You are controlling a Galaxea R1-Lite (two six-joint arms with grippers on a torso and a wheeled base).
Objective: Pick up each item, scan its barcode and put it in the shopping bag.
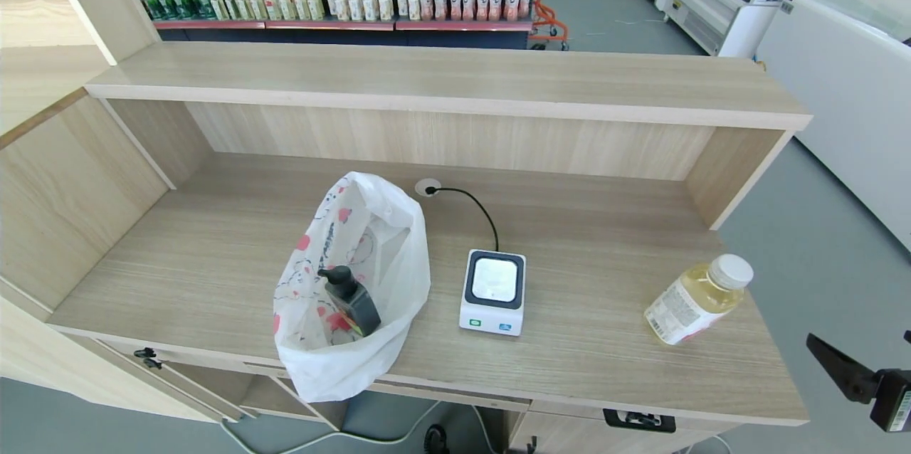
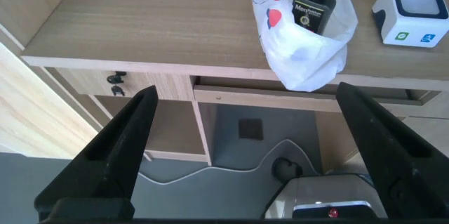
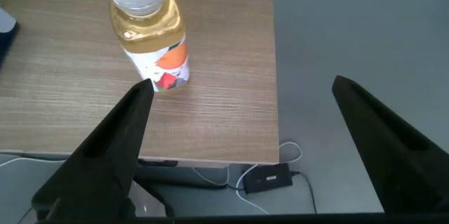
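A yellow drink bottle [image 1: 697, 297] with a white cap stands on the right end of the wooden counter [image 1: 605, 283]. My right gripper [image 3: 242, 85] hovers open and empty off the counter's front right corner, short of the bottle [image 3: 151, 38]. The white patterned shopping bag [image 1: 352, 290] stands open at the counter's front, with a black pump bottle [image 1: 352, 301] inside. The white barcode scanner [image 1: 493, 290] sits just right of the bag. My left gripper [image 2: 245, 89] hangs open and empty above and in front of the counter's edge, near the bag [image 2: 302, 48].
A black cable [image 1: 477, 208] runs from the scanner to a grommet at the back. A raised ledge [image 1: 441, 80] and side walls enclose the counter. Drawers with black handles [image 1: 639, 420] sit under the front edge. Bare counter lies between scanner and bottle.
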